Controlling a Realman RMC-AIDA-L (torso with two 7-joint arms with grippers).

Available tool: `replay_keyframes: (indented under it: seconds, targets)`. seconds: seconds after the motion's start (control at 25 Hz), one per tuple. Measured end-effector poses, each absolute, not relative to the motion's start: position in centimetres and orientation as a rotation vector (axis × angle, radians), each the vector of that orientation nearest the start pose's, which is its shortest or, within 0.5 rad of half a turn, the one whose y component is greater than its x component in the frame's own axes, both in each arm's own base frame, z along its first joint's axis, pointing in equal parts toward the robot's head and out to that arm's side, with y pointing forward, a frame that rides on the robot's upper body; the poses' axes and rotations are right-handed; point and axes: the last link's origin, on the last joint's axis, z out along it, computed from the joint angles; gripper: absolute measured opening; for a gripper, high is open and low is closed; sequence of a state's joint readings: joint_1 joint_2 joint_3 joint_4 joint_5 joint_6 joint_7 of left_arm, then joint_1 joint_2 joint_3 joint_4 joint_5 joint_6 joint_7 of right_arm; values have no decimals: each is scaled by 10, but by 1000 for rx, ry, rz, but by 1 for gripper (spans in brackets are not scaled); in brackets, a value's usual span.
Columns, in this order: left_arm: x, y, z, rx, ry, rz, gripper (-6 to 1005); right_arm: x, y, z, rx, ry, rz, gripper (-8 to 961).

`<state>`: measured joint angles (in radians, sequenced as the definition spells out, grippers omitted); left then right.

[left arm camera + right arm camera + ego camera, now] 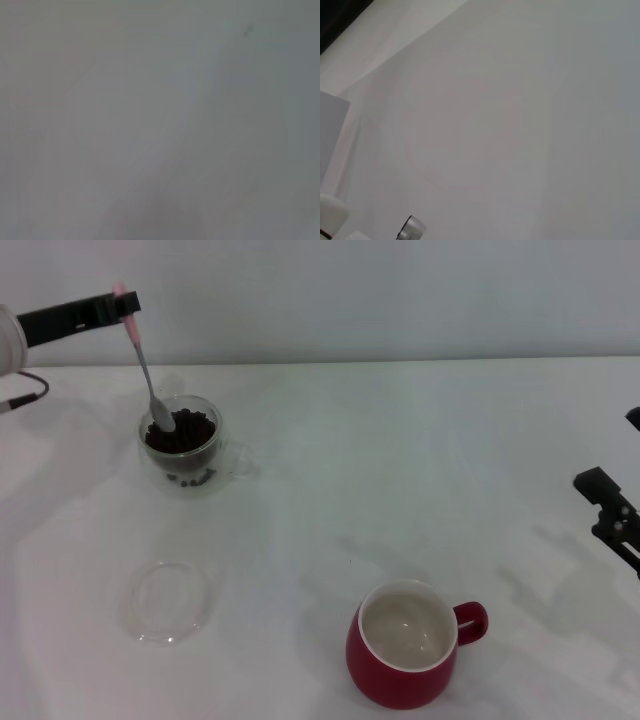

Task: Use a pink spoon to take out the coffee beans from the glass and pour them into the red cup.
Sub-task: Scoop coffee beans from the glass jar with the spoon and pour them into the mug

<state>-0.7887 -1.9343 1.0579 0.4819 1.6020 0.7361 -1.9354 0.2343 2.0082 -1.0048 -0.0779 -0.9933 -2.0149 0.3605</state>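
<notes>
In the head view my left gripper (122, 304) is high at the far left, shut on the pink handle of the pink spoon (144, 360). The spoon hangs steeply down, its metal bowl dipped into the coffee beans (182, 432) that fill the glass (185, 448). The glass stands on the table's far left, its clear handle pointing right. The red cup (405, 645), cream inside and holding no beans, stands near the front, right of centre, handle to the right. My right gripper (612, 508) is parked at the right edge. My left wrist view shows only blank surface.
A flat shallow clear glass dish (168, 601) lies on the white table (400, 460) in front of the glass, to the left of the red cup. A pale wall runs behind the table.
</notes>
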Motion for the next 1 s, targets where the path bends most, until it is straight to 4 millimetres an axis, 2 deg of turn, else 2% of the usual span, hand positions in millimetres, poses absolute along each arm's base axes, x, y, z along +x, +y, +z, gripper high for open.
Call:
replay_keyframes:
  seconds: [0.36, 0.76, 1.0]
  targets:
    - [-235, 464, 9, -2024, -1185, -659, 132, 299, 209, 28, -1922, 6, 1264, 754]
    - [-258, 450, -2, -1926, -1323, -697, 132, 303, 215, 30, -1923, 15, 1215, 754]
    - [-272, 441, -8, -1838, -1465, -772, 132, 304, 216, 29, -1926, 20, 1199, 754]
